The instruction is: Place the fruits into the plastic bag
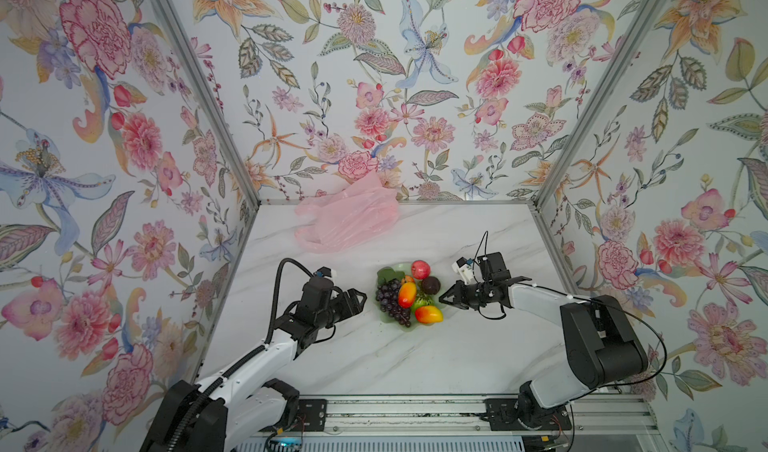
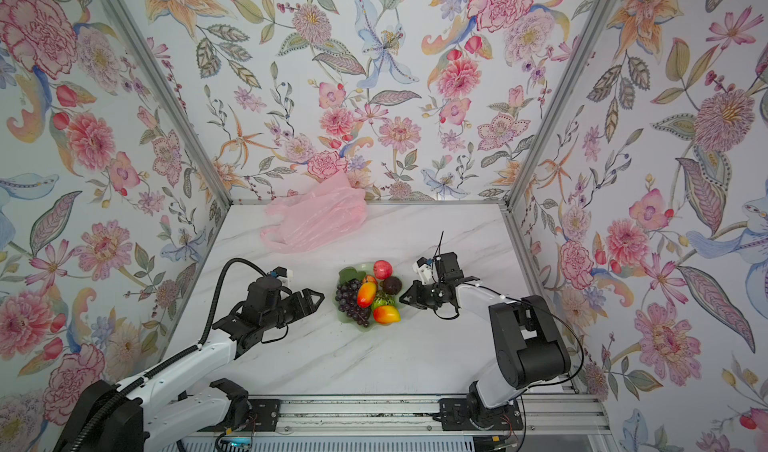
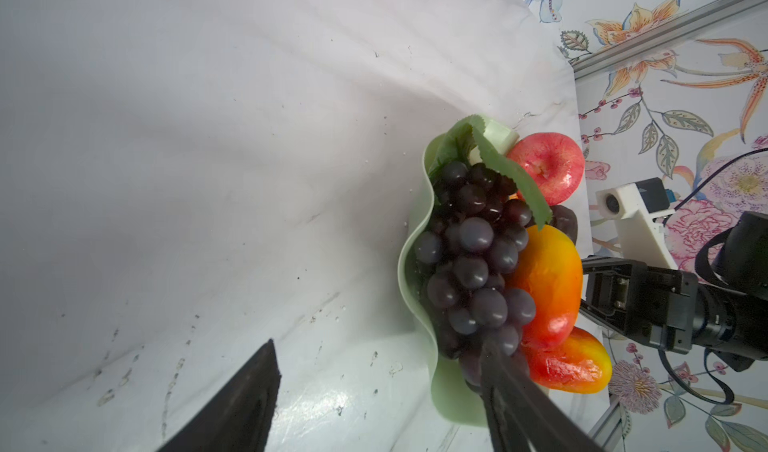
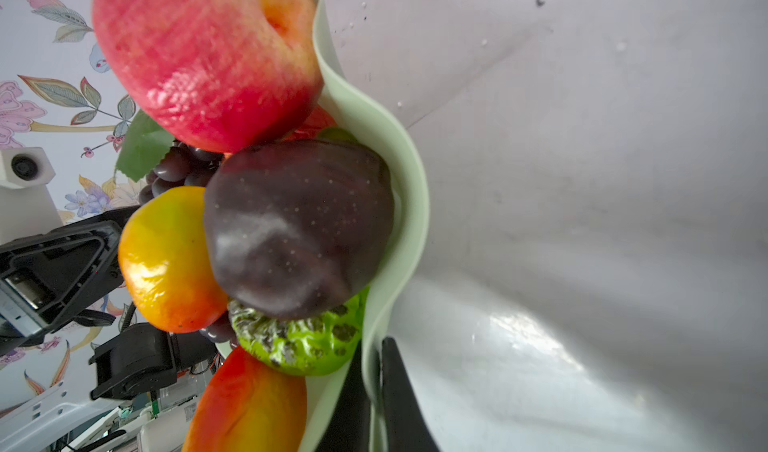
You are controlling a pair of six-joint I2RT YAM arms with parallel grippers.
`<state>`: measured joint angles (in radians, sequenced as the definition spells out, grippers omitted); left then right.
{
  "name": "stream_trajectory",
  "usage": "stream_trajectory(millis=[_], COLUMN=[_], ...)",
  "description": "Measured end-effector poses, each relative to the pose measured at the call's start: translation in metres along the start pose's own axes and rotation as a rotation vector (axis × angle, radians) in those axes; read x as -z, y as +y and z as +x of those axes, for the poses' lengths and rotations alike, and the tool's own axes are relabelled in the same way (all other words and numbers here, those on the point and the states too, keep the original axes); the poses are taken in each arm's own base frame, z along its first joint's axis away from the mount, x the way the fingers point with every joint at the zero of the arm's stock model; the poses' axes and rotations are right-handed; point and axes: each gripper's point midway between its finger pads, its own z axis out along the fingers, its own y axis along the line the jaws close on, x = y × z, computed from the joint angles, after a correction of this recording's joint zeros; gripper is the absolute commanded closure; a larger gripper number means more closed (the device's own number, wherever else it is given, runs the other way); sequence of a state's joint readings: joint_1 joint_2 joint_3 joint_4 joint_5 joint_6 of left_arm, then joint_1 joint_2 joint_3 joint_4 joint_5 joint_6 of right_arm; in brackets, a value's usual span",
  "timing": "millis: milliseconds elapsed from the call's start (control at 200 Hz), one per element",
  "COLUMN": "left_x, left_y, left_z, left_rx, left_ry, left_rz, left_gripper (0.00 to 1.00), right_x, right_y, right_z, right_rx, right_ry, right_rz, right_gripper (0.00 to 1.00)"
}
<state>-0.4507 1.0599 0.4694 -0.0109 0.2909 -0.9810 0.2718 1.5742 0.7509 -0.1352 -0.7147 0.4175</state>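
Marble table: right gripper pinches the dish rim, prob. to hold it still. Empty left gripper, jaws apart, hangs by the grapes.

Left gripper, jaws apart: bare table lies between the jaws and to one side. Straight ahead, the dish heaped with fruits bars the way, one finger just at the grapes. Right gripper, clamped on the dish's rim, blocks the opposite side. Beyond both grippers, open table runs to the bag.
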Motion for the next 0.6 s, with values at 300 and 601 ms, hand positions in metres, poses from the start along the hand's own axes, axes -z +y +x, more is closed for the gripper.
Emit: stream_trajectory(millis=[300,601], left_x=[0.004,-0.011], left_y=[-0.015,-0.029], left_z=[-0.061,-0.162], left_rx=[-0.038,-0.090], left_ry=[-0.104,-0.221], left_rz=[-0.021,-0.093], left_gripper=[0.01,0.01], right_x=[0.000,0.038], right_y=[-0.009,-0.005], right_z=[0.000,-0.002], right_rx=[-0.040,-0.043], right_ry=[-0.011,-0.107], right_rz=[0.003,0.002], right_gripper=[0.47,0.01])
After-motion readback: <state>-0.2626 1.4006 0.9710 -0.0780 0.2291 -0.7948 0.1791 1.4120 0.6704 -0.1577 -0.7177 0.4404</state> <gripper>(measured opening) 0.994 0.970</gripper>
